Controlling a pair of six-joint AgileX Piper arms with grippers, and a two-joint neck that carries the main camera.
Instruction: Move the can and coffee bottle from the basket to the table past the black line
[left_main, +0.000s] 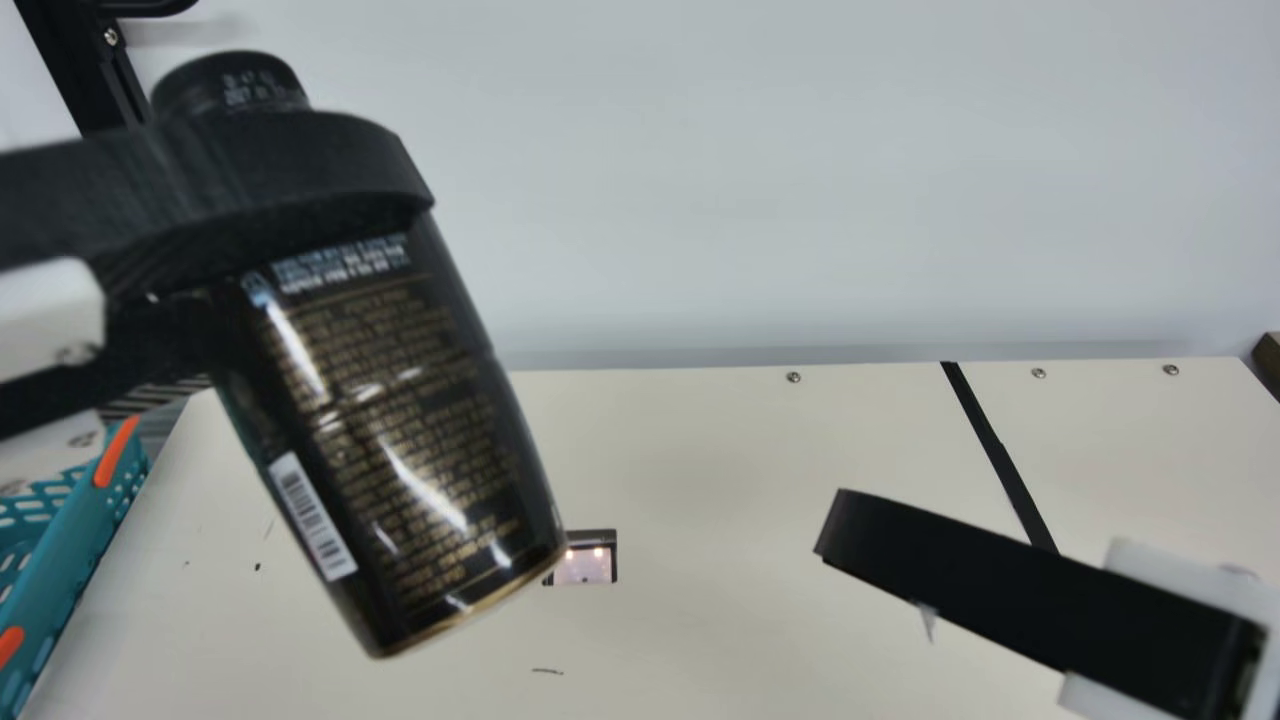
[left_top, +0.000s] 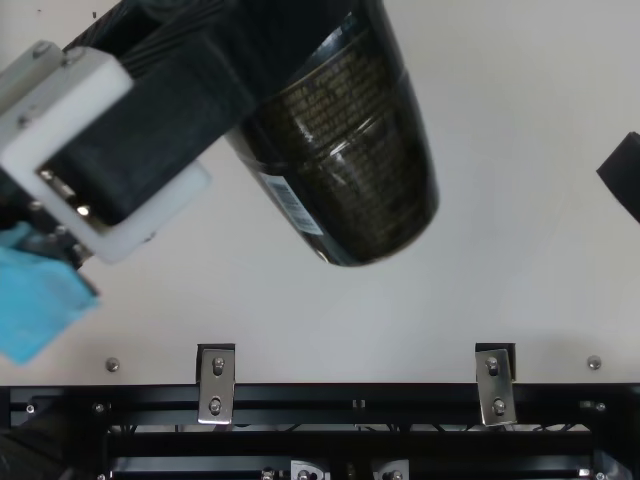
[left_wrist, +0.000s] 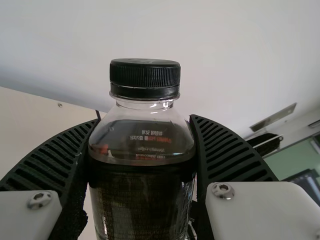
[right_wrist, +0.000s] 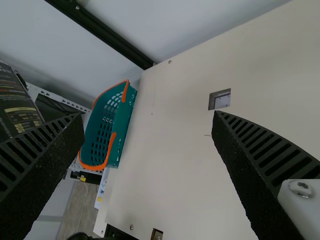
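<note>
Coffee bottle (left_main: 400, 430) hung tilted, its upper body clamped between the jaws of the left gripper (left_main: 310, 215), cap (left_main: 232, 85) jutted above, right gripper (left_main: 845, 525) stood wide open.

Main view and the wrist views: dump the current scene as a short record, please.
held: coffee bottle, dark with black cap
held by: left gripper, one finger each side
bottle pose: tilted, raised off the table
bottle vs black line: on the basket's side
right gripper: open, nothing between its fingers
basket: teal, orange handles, at table's left edge
</note>
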